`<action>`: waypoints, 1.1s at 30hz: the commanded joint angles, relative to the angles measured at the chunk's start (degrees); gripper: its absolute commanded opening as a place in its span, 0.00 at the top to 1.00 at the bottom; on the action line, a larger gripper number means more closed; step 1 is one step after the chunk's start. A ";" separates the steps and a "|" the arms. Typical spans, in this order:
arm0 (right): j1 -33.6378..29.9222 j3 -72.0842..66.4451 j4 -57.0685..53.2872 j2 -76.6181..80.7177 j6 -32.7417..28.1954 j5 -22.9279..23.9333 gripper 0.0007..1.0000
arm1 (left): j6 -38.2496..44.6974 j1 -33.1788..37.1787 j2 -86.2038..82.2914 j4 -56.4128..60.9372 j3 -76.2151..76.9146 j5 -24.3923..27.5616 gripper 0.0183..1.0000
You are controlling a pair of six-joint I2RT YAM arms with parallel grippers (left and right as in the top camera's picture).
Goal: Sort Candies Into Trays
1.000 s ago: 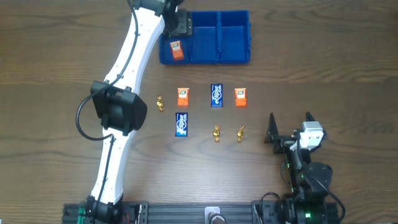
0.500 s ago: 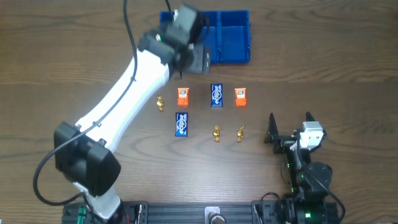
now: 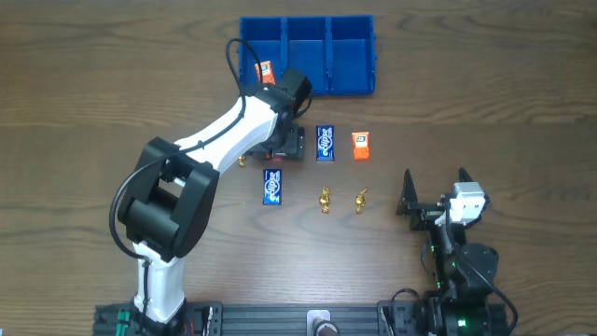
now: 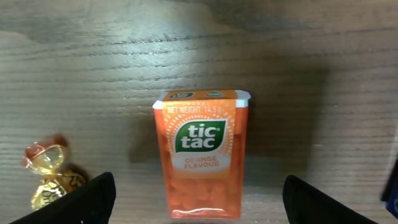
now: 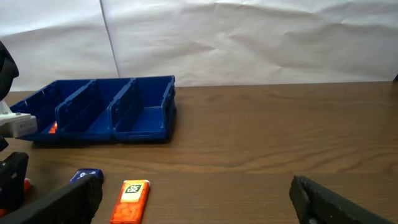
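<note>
A gold candy (image 4: 48, 177) lies on the worktop (image 3: 522, 112) just beside the left gripper (image 4: 202, 202). This gripper is spread wide, low over an orange box (image 4: 202, 149) lying flat between its fingers, neither touching it. Beyond, the tray (image 3: 354, 91) holds a second orange box (image 3: 266, 72) in its left compartment. One blue bar (image 3: 272, 185), another blue bar (image 3: 325, 143) and a third orange box (image 3: 361, 146) lie loose. The right gripper (image 3: 436, 187) sits at the right, fingers apart, holding nothing.
</note>
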 commanded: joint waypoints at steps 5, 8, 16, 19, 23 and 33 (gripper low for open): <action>0.46 -0.33 -0.09 -0.42 -0.72 0.48 0.00 | -0.72 0.70 2.45 2.49 0.68 2.19 0.18; 0.46 -0.33 -0.09 -0.42 -0.70 0.50 0.00 | -0.74 1.27 2.97 3.54 0.68 4.02 0.19; 0.46 -0.33 -0.09 -0.42 -0.72 0.48 0.00 | -1.33 1.53 3.17 3.80 0.63 4.61 0.43; 0.46 -0.33 -0.09 -0.42 -0.72 0.48 0.00 | -1.40 1.68 3.17 3.85 0.63 4.61 0.54; 0.46 -0.33 -0.09 -0.42 -0.72 0.50 0.00 | -1.84 1.90 3.17 3.80 0.63 4.63 0.62; 0.46 -0.33 -0.09 -0.42 -0.72 0.50 0.00 | -2.23 4.98 -6.12 -0.92 10.97 -2.19 0.65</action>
